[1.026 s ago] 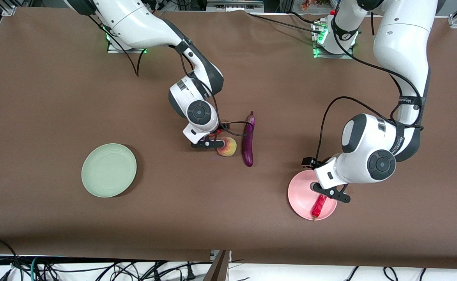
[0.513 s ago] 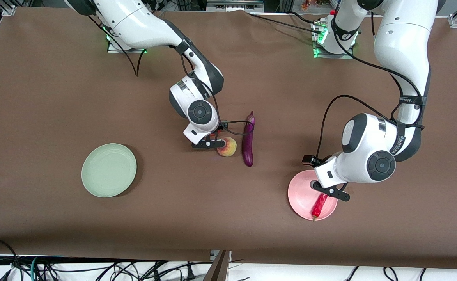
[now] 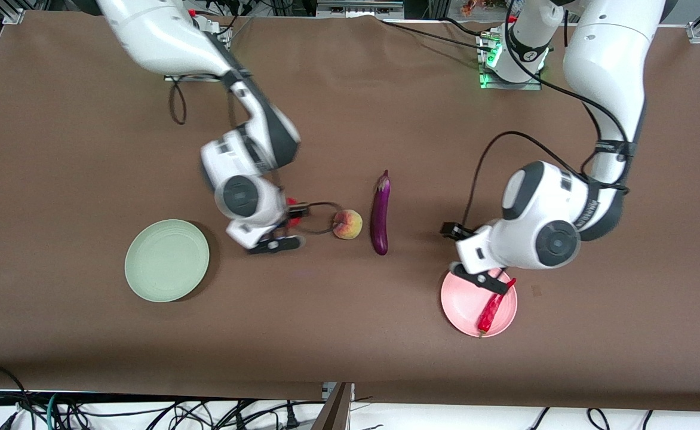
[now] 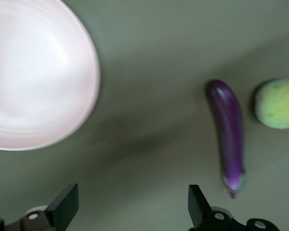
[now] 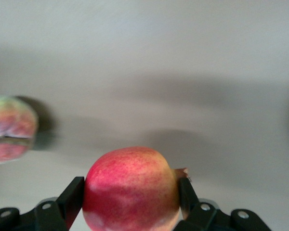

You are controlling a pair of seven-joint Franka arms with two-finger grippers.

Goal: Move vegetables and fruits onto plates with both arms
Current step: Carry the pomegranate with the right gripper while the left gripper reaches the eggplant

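Front view is showing the right hand [image 3: 275, 243] hanging over the middle of the bench [image 3: 350, 334], between the mint green plate [image 3: 166, 260] and the peach [image 3: 347, 224], with a bit of red fruit peeking out beside it. Just beside the peach, toward the left arm's end, the eggplant [image 3: 380, 213] is lying lengthwise, stem cap pointing toward the bases' edge. Over the rim of the pink plate [image 3: 463, 301] the left hand [image 3: 485, 280] is hovering, and the chili pepper [image 3: 491, 311] is lying on that plate, near the bench's front edge.

Left wrist view is showing the left hand's fingers [image 4: 65, 209] standing wide apart and holding nothing, over bare bench between the pink plate [image 4: 38, 72] and the eggplant [image 4: 229, 130], with the peach [image 4: 278, 103] just next to the eggplant.

Right wrist view is showing the right hand [image 5: 130, 197] clamping the red pomegranate [image 5: 131, 190] between both fingers, lifted above the bench, the peach [image 5: 10, 127] sitting apart from it
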